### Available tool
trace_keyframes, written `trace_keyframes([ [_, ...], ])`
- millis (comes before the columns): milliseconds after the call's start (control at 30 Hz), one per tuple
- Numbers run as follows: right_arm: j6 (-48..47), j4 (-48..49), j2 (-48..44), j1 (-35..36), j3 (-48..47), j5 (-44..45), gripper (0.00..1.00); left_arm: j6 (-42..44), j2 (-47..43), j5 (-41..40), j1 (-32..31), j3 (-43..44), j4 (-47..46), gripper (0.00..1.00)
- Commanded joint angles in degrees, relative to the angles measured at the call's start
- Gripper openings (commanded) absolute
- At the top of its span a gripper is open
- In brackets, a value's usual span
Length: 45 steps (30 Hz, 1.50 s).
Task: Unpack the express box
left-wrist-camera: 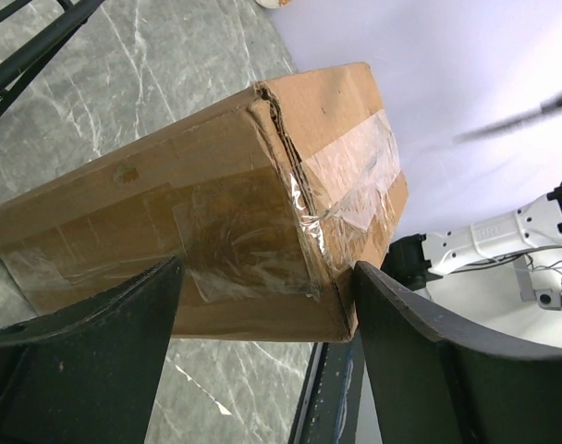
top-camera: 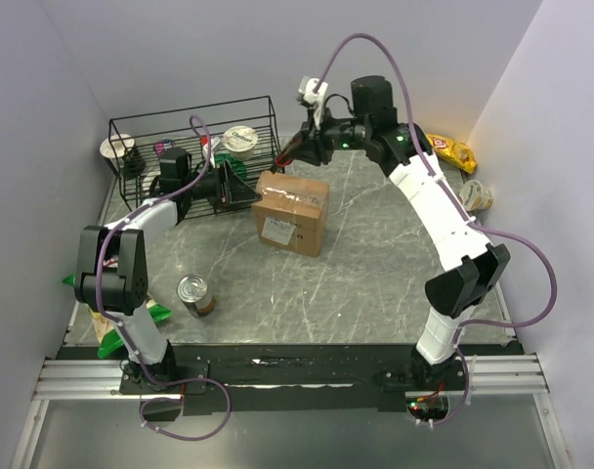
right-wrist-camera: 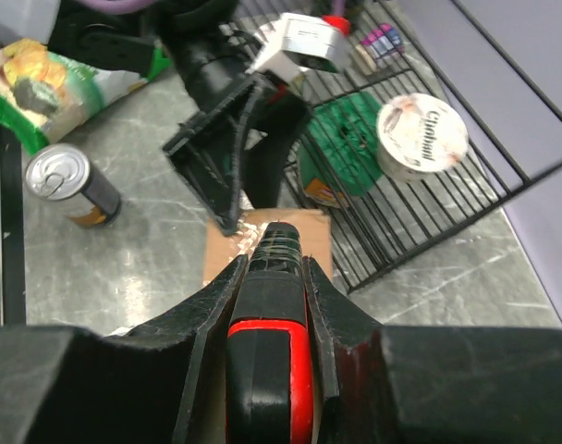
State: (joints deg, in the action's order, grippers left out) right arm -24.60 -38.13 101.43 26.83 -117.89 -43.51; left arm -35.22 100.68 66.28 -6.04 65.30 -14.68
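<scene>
One brown cardboard express box point(top-camera: 292, 210) beside the black wire basket point(top-camera: 190, 108), its basket-side end masked by the left gripper point(left-wrist-camera: 267, 268), jaws spread; right gripper point(right-wrist-camera: 274, 266) clamps one red-and-black cutter point(right-wrist-camera: 267, 370), tip hard to see.

The express box point(top-camera: 292, 210), brown cardboard with crinkled clear tape and a white label, sits closed on the table point(top-camera: 375, 283).

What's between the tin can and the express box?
Nothing: bare grey tabletop runs from the tin can to the express box, shown in the top view.
</scene>
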Motion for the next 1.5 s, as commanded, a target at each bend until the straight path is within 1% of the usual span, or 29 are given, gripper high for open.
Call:
trace_keyframes([
  [0, -3.3, -2.2, 0.4, 3.1, -4.9, 3.2, 0.00, 0.1, 1.6, -1.2, -1.2, 0.8, -0.9, 0.79],
  [133, -5.5, 3.9, -1.8, 4.7, 1.0, 4.9, 0.00, 0.5, 1.4, -1.5, -1.8, 1.2, -0.3, 0.79],
  [233, -7.5, 5.3, -2.1, 5.2, 3.2, 5.4, 0.00, 0.2, 1.7, -1.8, -1.8, 1.3, -0.4, 0.79],
  [367, -9.5, 3.9, -1.1, 5.5, 2.4, 6.6, 0.00, 0.9, 2.1, -2.0, -1.8, 2.0, 1.1, 0.79],
  [533, -10.2, 5.2, -1.0, 5.6, 3.2, 6.0, 0.00, 0.9, 2.7, -2.0, -1.8, 2.4, 1.4, 0.79],
  [667, -9.5, 5.5, -1.1, 5.7, 3.4, 4.7, 0.00, 0.5, 3.1, -2.1, -1.8, 2.4, 1.3, 0.79],
  [800, -7.4, 5.3, 0.3, 5.9, 2.6, 6.5, 0.00, 0.4, 3.3, -2.4, -1.8, 2.4, 1.4, 0.79],
  [967, -4.4, 7.5, 0.9, 6.2, 2.3, 8.6, 0.00, 0.7, 3.4, -2.6, -1.8, 2.6, 1.9, 0.80],
  [1267, -3.7, 6.7, 2.0, 6.9, 1.9, 7.0, 0.00, 1.2, 3.4, -2.8, -1.7, 2.7, 2.3, 0.80],
  [1467, -4.1, 6.9, 2.7, 7.3, 1.3, 8.1, 0.00, 1.5, 3.5, -2.8, -1.7, 2.8, 2.7, 0.80],
])
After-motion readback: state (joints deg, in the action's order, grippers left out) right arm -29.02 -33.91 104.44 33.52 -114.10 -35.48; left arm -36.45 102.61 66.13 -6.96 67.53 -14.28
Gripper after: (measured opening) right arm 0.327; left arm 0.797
